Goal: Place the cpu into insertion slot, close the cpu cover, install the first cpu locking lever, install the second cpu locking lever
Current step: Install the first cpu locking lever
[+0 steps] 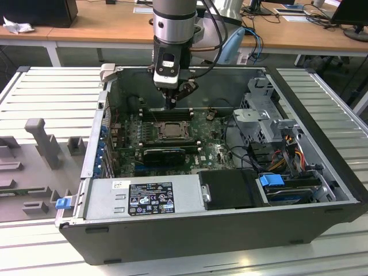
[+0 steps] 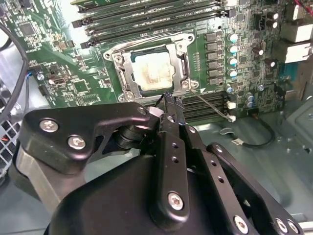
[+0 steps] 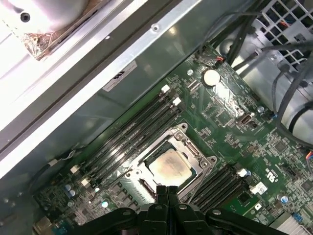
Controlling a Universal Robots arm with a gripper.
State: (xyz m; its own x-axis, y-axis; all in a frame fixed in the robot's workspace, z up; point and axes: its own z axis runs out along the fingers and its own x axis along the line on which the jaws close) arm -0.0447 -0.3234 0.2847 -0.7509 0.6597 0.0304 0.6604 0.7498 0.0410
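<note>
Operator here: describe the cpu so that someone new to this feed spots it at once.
Look inside the open computer case at the green motherboard. Between its two banks of long black memory slots lies a square silvery cpu cover. The cpu is the flat, pale beige square showing through that cover's window, close by the pincer, and the only plain light metal face among dark parts.

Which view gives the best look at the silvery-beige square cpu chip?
Second wrist view: the pale silvery-beige square cpu lies close, whole and unobstructed. First wrist view shows it whole but smaller; exterior view, as a small distant pale square.
</note>
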